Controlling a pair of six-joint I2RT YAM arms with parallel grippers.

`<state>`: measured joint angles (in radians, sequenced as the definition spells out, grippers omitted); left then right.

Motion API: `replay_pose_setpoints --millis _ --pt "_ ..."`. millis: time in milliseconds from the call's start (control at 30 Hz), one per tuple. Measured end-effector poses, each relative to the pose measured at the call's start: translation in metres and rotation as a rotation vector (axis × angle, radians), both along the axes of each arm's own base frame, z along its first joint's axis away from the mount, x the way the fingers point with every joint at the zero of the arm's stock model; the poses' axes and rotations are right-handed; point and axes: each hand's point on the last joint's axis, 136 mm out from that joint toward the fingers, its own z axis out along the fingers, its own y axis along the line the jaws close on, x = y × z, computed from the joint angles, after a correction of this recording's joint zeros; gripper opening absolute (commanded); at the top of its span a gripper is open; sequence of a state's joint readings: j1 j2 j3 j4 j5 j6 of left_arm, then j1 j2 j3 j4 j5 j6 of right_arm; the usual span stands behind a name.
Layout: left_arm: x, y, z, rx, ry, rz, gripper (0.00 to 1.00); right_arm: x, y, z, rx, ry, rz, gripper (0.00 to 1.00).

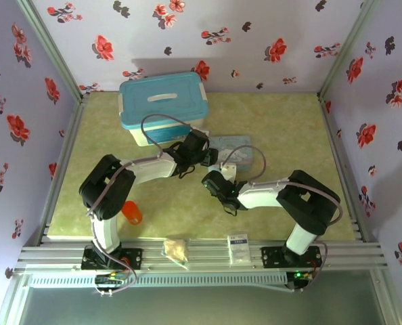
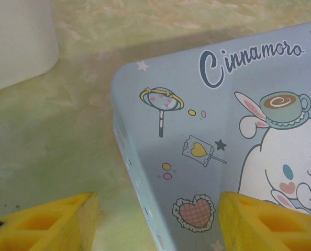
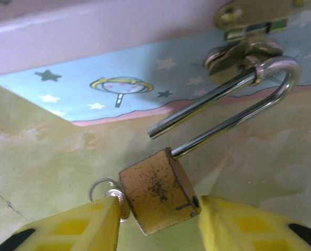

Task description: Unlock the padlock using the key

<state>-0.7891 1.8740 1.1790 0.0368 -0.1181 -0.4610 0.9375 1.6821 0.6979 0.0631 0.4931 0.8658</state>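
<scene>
Since the shackle (image 3: pixel 234 112) is hooked through the hasp (image 3: pixel 239 49) on the tin (image 2: pixel 239 130), the padlock (image 3: pixel 158 193) cannot lie flat. Its brass body hangs at the tin's front wall, low by the table (image 2: pixel 56 136), and the right gripper (image 3: pixel 158 208) comes at it from the side. The yellow fingers sit at both flanks of the body, still closing on it as far as I can judge. The key (image 3: pixel 112 197) and its little ring are between one finger and the body's lower corner. The coming hold looks meant to take the open lock off the hasp. One leg of the shackle ends free in the air, out of the body, so the lock reads as sprung open. What is left, I judge, is to slip the loop out of the hasp. The left gripper (image 2: pixel 155 206) hovers above a corner of the tin's lid, fingers spread wide with nothing between them. It is likely placed to press the tin down so it does not slide when the other arm pulls
</scene>
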Motion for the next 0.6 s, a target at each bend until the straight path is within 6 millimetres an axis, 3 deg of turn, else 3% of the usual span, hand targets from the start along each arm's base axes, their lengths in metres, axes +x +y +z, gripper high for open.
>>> replay_pose_setpoints --millis 367,600 --pt "0.0 0.0 0.0 -0.007 0.003 -0.002 0.61 0.012 -0.001 0.004 0.016 -0.031 0.005 0.2" --pt "0.001 0.0 0.0 -0.009 0.001 0.001 0.61 0.019 -0.004 0.005 0.187 -0.049 -0.038 0.08"
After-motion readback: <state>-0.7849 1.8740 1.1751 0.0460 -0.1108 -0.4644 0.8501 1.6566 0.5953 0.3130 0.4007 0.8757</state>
